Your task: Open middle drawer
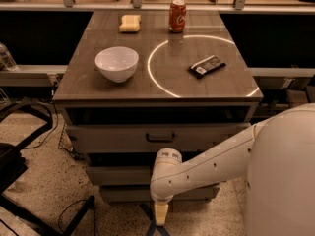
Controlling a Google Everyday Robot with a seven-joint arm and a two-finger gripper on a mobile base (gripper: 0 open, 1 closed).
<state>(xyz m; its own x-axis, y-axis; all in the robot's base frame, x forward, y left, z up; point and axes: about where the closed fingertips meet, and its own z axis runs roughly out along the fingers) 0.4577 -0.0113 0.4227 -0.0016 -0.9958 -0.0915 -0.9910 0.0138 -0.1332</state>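
The middle drawer (114,175) is the grey front below the taller top drawer front (108,137) and above the narrow bottom front (123,194). It looks closed. Its handle is hidden behind my arm. My white arm (206,166) reaches in from the right across the drawer fronts. Its wrist (166,173) covers the centre of the middle drawer. My gripper (161,213) hangs below the wrist, pointing down toward the floor in front of the bottom front.
On the cabinet top (98,87) stand a white bowl (116,63), a red soda can (177,15), a yellow sponge (130,23) and a dark snack bar (207,66). The top drawer's dark bar handle (160,138) shows. Black chair legs and cables (29,181) lie on the floor at left.
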